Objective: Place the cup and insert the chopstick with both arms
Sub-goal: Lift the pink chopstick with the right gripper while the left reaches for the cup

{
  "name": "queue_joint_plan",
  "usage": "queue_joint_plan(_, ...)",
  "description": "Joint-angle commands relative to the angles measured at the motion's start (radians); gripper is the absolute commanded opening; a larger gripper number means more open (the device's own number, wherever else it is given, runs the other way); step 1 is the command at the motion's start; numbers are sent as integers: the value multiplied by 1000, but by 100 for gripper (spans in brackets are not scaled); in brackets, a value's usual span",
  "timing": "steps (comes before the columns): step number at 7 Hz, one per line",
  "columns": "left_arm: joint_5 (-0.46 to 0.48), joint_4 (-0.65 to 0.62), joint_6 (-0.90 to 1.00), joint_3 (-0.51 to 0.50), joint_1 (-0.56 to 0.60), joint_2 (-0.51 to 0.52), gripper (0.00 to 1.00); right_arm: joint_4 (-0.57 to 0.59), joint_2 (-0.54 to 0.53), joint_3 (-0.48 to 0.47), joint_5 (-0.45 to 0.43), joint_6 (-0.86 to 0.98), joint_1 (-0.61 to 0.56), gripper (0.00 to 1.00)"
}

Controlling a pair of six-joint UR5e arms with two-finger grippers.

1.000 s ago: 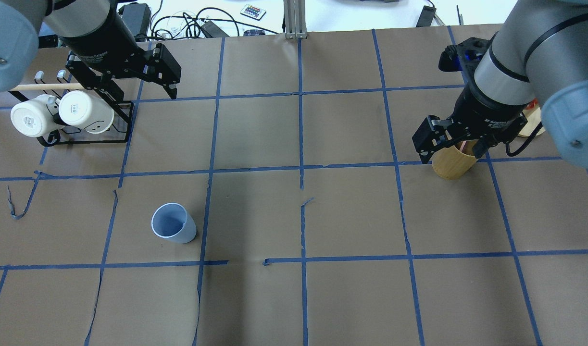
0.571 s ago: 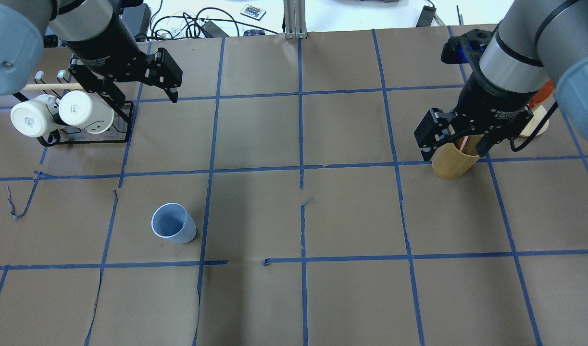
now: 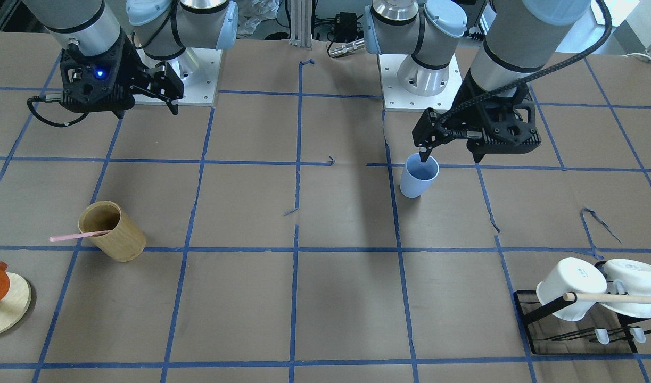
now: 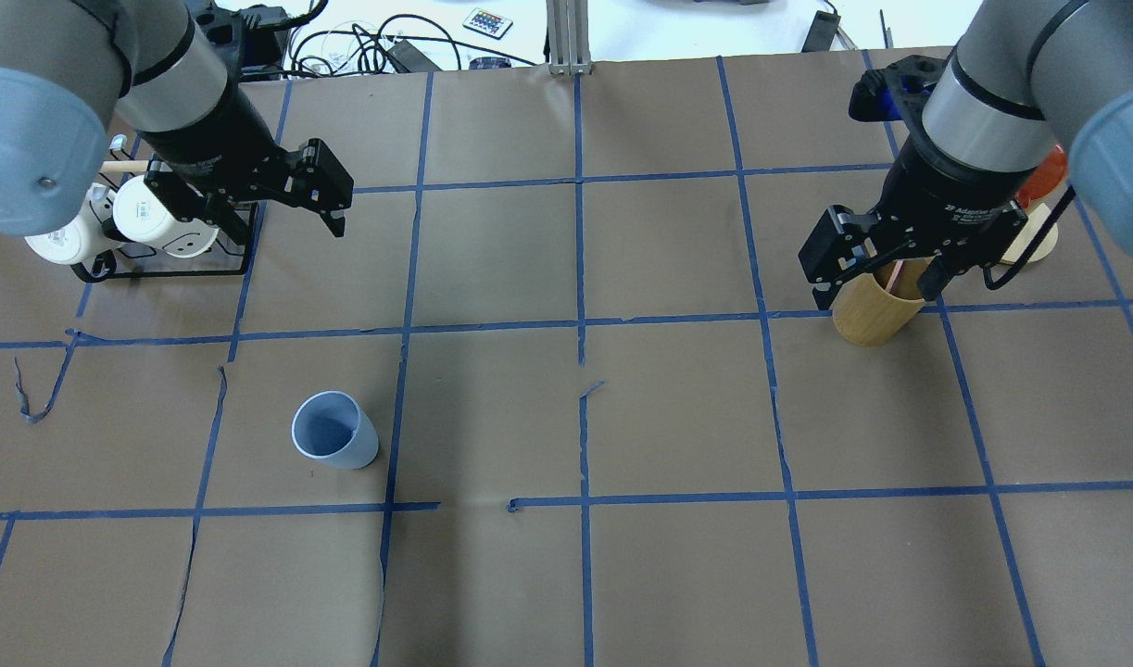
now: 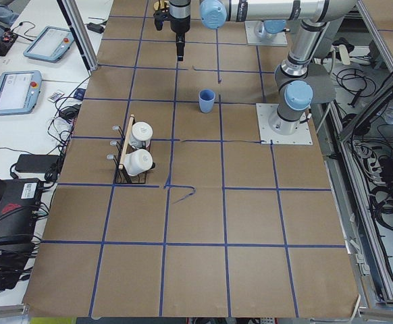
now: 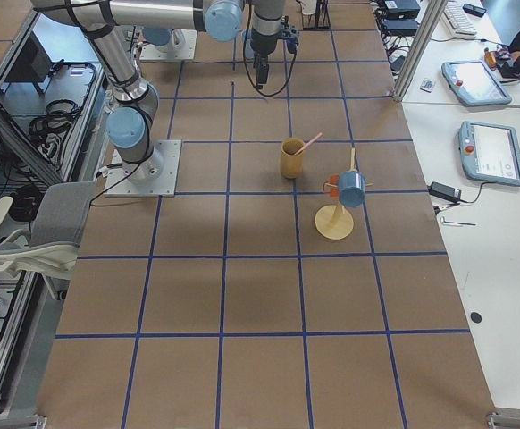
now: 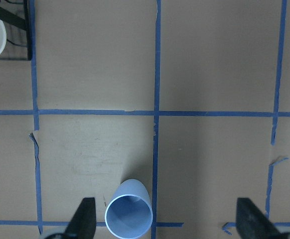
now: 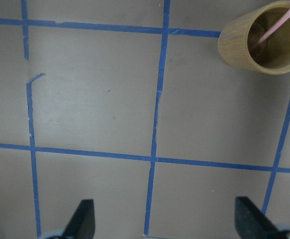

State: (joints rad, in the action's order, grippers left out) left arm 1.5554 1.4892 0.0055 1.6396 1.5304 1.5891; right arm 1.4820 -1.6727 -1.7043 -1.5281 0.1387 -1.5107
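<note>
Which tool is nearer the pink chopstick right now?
Right. The right tool hangs near the wooden cup holding the chopstick; the left tool is far across the table.

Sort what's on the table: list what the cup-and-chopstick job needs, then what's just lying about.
For the job:
pale blue cup, standing upright
pink chopstick, leaning in the wooden cup

Just lying about:
white mugs
long wooden dowel
round wooden stand
</note>
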Motion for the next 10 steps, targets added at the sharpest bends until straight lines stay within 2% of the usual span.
queue_joint_plan(1,5,-56,78,125,-44,-32,100,71,2,2,-1,-65,7,100)
queue_joint_plan(2,5,-76,97,170,-82,-40,100,160,11,-3,-3,-67,9,100)
queue_joint_plan(4,8,-88,169,337,-105,-89,100,295,98,-3,-90,-68,81,100)
queue_joint_plan(6,6,-95,195,376,-119,-106,100,455,151,-3,-90,-70,177,100)
queue_joint_plan(8,-14,-170,294,469,-273,-103,100,581,229,-24,-78,-94,190,100)
queue_joint_plan(9,-44,-228,300,515,-301,-104,98,636,270,-44,-78,-120,191,100)
queue_joint_plan(10,-43,-247,221,516,-283,-106,99,683,281,-57,-75,-122,191,89)
